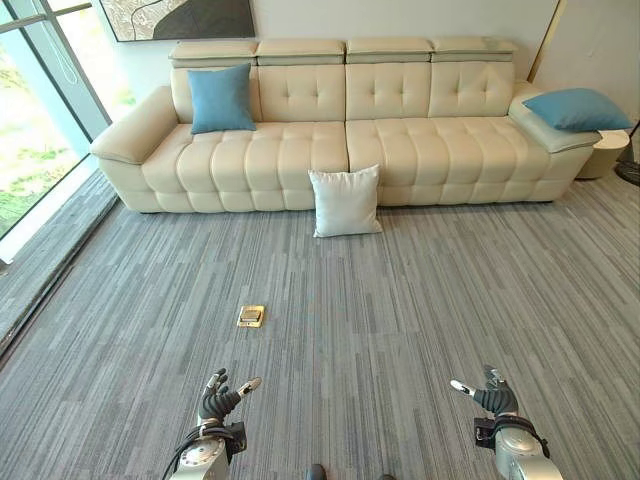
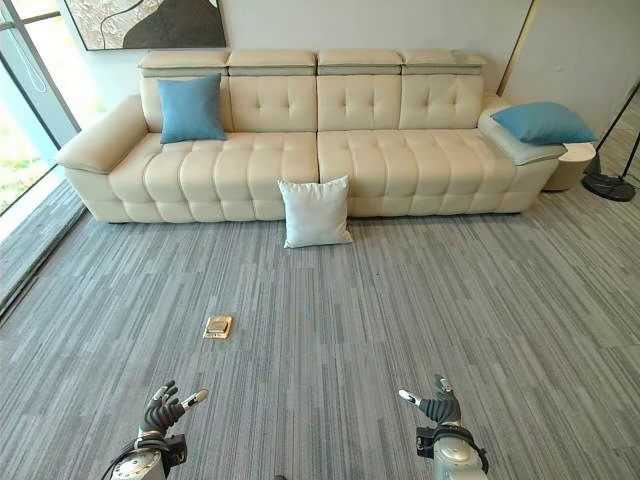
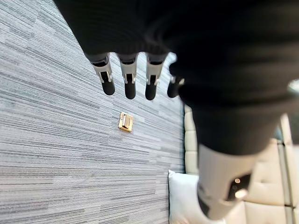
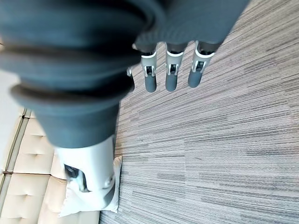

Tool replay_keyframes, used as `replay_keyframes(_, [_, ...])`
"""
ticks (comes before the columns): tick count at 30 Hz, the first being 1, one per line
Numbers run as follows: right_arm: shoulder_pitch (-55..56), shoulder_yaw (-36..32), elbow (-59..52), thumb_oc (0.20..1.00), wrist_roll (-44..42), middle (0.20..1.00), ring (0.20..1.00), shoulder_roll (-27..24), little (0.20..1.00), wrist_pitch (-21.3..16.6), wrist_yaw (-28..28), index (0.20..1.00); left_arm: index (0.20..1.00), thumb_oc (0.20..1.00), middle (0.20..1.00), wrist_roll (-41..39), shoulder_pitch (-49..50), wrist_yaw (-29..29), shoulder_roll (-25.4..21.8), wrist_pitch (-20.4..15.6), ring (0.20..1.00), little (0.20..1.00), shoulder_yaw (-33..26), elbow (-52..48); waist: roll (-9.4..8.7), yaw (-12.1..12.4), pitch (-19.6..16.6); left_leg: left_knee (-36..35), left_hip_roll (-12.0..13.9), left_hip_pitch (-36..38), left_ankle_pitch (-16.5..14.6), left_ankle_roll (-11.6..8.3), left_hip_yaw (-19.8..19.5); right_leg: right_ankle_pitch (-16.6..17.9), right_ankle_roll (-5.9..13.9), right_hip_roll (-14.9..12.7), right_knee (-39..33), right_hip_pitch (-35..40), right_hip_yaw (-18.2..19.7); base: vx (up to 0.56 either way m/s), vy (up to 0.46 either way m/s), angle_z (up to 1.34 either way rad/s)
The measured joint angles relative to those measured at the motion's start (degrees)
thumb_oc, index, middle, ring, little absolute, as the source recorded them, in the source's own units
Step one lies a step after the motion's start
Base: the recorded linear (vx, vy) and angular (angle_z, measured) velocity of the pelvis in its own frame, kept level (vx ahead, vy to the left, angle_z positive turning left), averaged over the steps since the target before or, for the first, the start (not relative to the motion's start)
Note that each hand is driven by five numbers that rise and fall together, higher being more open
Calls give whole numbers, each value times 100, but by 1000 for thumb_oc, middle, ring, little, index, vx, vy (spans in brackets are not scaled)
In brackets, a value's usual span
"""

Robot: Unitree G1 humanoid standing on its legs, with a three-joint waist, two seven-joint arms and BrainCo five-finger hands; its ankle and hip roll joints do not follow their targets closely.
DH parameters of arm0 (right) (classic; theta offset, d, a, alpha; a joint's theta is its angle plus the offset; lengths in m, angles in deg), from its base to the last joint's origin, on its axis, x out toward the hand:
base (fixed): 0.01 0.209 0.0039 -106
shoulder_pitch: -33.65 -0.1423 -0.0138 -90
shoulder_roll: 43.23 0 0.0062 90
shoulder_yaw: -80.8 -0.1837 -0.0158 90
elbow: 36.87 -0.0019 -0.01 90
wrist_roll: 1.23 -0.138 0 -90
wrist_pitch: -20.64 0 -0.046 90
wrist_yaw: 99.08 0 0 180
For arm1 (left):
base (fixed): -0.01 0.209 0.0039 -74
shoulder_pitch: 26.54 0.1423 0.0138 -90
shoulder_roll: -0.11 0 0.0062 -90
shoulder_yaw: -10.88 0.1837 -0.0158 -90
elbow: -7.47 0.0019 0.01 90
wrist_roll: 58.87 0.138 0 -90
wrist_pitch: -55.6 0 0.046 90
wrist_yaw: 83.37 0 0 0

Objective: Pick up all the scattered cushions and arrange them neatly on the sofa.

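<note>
A white cushion (image 1: pixel 345 201) stands on the carpet, leaning against the front of the cream sofa (image 1: pixel 400 150). A blue cushion (image 1: pixel 221 98) sits upright on the sofa's left seat against the backrest. Another blue cushion (image 1: pixel 577 108) lies on the sofa's right armrest. My left hand (image 1: pixel 220 399) hovers low at the near left, fingers relaxed and holding nothing. My right hand (image 1: pixel 490 394) hovers at the near right, also open and holding nothing. Both hands are far from the cushions. The white cushion's corner (image 3: pixel 184 198) shows past the left thumb.
A brass floor socket (image 1: pixel 250 316) is set into the grey carpet ahead of my left hand. A tall window (image 1: pixel 40 130) runs along the left. A round side table (image 1: pixel 606 152) and a lamp base (image 2: pixel 608 186) stand right of the sofa.
</note>
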Motion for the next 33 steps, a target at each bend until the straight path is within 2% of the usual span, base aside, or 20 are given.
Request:
replay_keyframes(5, [8, -3, -3, 1000, 0, 1000, 1000, 1, 1000, 3, -2, 1000, 1000, 1000, 1000, 0, 48, 4, -42, 7, 1000, 1000, -13, 2, -81, 7, 112, 0, -6, -175, 9, 2, -4, 11, -1, -5, 0, -192, -15, 79, 43, 1])
replay_keyframes(11, [-1, -15, 38, 1000, -1, 1000, 1000, -1, 1000, 10, -8, 1000, 1000, 1000, 1000, 30, 46, -3, -76, 11, 1000, 1000, -17, 2, -90, 16, 216, -1, -16, -349, 2, 11, -30, 1, 1, -13, 0, -330, -62, 135, 86, 4])
replay_keyframes(16, [-23, -16, 91, 1000, -2, 1000, 1000, -1, 1000, -2, -7, 1000, 1000, 1000, 1000, 52, -92, -4, -110, 10, 1000, 1000, -7, 9, -136, -6, 283, -1, -57, -351, -45, 99, -44, -7, -3, -48, 81, -346, -127, 90, 151, 3])
replay_keyframes(19, [-115, -5, 186, 1000, -1, 1000, 1000, -1, 1000, -5, -13, 1000, 1000, 1000, 1000, 52, -363, 2, -125, 21, 1000, 1000, 4, 292, -62, -75, 398, 3, -98, -350, -129, 253, -85, -203, 76, -111, 937, -759, -123, 18, 145, -3])
replay_keyframes(20, [-235, -15, 226, 1000, -2, 1000, 1000, -24, 1000, 6, -11, 1000, 1000, 1000, 1000, 51, -463, -2, -128, 24, 1000, 1000, 31, 395, 59, -86, 505, 3, -6, -326, -122, 289, -89, -304, 186, -124, 1681, -1122, -123, 118, 78, -20])
replay_keyframes(21, [-250, -12, 220, 1000, -1, 1000, 1000, -21, 1000, -3, -12, 1000, 1000, 1000, 1000, 51, -477, 3, -135, 24, 1000, 1000, 30, 401, 83, -134, 541, 1, 10, -318, -136, 308, -77, -346, 242, -157, 2118, -1356, -134, 184, 23, -22])
replay_keyframes(22, [-296, -1, 206, 1000, -1, 1000, 1000, 6, 1000, 5, -18, 1000, 1000, 1000, 1000, 52, -547, 5, -189, 15, 1000, 1000, 42, 399, 67, -134, 614, 38, -23, -254, -123, 414, -61, -683, 380, -280, 2911, -1794, -130, 327, -44, -13])
replay_keyframes(23, [-251, 1, 206, 1000, 1, 1000, 1000, 16, 1000, 13, -30, 1000, 1000, 1000, 1000, 47, -573, 11, -196, 16, 1000, 1000, 26, 404, 45, -150, 620, 37, -40, -204, -153, 454, -50, -915, 347, -312, 2973, -1945, -119, 262, -49, -12])
replay_keyframes(24, [-235, -10, 204, 1000, 1, 1000, 1000, 14, 1000, 12, -38, 1000, 1000, 1000, 1000, 45, -590, 10, -196, 15, 1000, 1000, 26, 397, 45, -147, 639, 37, -38, -190, -176, 476, -20, -961, 380, -305, 2857, -2014, -127, 274, -84, -14])
replay_keyframes(25, [-252, -19, 207, 1000, 1, 1000, 1000, 12, 1000, 12, -46, 1000, 1000, 1000, 1000, 22, -591, 7, -201, 15, 1000, 1000, -3, 398, 46, -127, 665, 36, -36, -169, -197, 471, 41, -940, 436, -306, 2396, -2075, -169, 199, -89, -15])
replay_keyframes(26, [-237, -21, 194, 1000, 0, 1000, 1000, 10, 1000, 10, -57, 1000, 1000, 1000, 1000, 2, -608, 6, -213, 14, 1000, 1000, -17, 402, -13, -150, 706, 25, -59, -149, -219, 474, 49, -843, 462, -294, 1793, -2119, -166, 326, -142, -7])
replay_keyframes(28, [-218, -22, 227, 1000, -1, 1000, 1000, 29, 1000, 48, -66, 1000, 1000, 1000, 1000, 1, -640, 2, -199, 18, 1000, 1000, -18, 491, -90, -151, 711, 37, -86, -128, -286, 453, 41, -547, 655, -219, 699, -2141, -107, 377, -160, 4])
replay_keyframes(29, [-216, -22, 223, 1000, -1, 1000, 1000, 31, 1000, 69, -67, 1000, 1000, 1000, 1000, 1, -639, -1, -198, 22, 1000, 1000, -16, 498, -105, -154, 712, 37, -95, -116, -321, 432, 28, -456, 592, -214, 488, -2164, -14, 245, -104, 9])
replay_keyframes(31, [-176, -41, 256, 1000, -1, 1000, 1000, 32, 1000, 116, -68, 1000, 1000, 1000, 1000, 3, -630, -7, -202, 22, 1000, 1000, -15, 493, -139, -174, 720, 14, -111, 0, -405, 373, -68, -248, 621, -213, 322, -2057, -5, 464, -185, 27])
replay_keyframes(32, [-109, -46, 336, 1000, -1, 1000, 1000, 48, 1000, 112, -81, 1000, 1000, 1000, 1000, 9, -543, -15, -198, 22, 1000, 1000, -14, 500, -169, -161, 716, 2, -117, 191, -550, 290, -164, -212, 525, -222, 447, -1827, -33, 775, -331, 48])
replay_keyframes(33, [39, -65, 490, 1000, -2, 1000, 1000, 45, 1000, 112, -100, 1000, 1000, 1000, 1000, 6, -388, -44, -147, 23, 1000, 1000, 22, 493, -98, -184, 589, -1, 16, 381, -728, 146, -272, -83, 394, -134, 510, -1602, -84, 589, -279, 61])
